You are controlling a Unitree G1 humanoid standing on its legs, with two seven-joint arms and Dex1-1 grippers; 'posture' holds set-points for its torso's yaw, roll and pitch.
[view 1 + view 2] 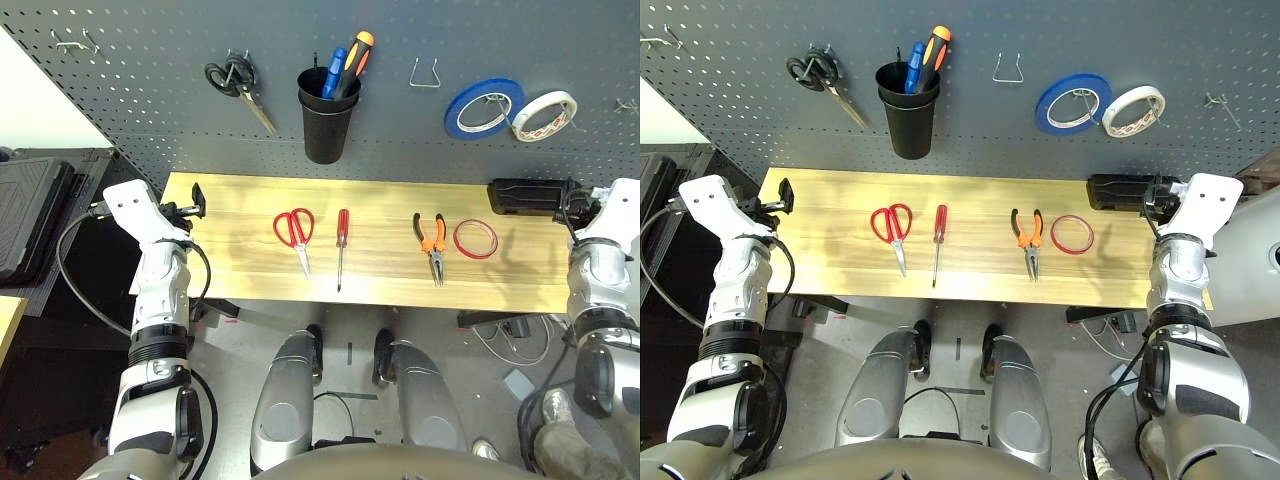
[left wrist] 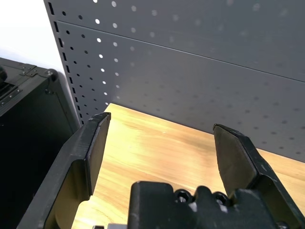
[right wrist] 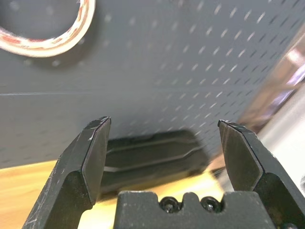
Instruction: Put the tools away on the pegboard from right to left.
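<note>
Four tools lie in a row on the wooden table (image 1: 230, 280): red-handled scissors (image 1: 294, 232), a slim red-handled screwdriver (image 1: 342, 238), orange-and-black pliers (image 1: 431, 238) and a thin red tape ring (image 1: 476, 239) furthest right. Behind the table rises the dark grey pegboard (image 1: 150, 90) with a bare metal hook (image 1: 425, 74) above the pliers. My left gripper (image 2: 159, 143) hovers open and empty over the table's far left corner. Over the far right end my right gripper (image 3: 162, 148) stands open and empty, facing the pegboard.
On the pegboard hang black-handled scissors (image 1: 238, 84), a black cup (image 1: 327, 115) holding tools, a blue tape roll (image 1: 483, 107) and a white tape roll (image 1: 545, 115). A black box (image 1: 525, 196) sits at the table's back right. A black case (image 1: 30, 210) stands left of the table.
</note>
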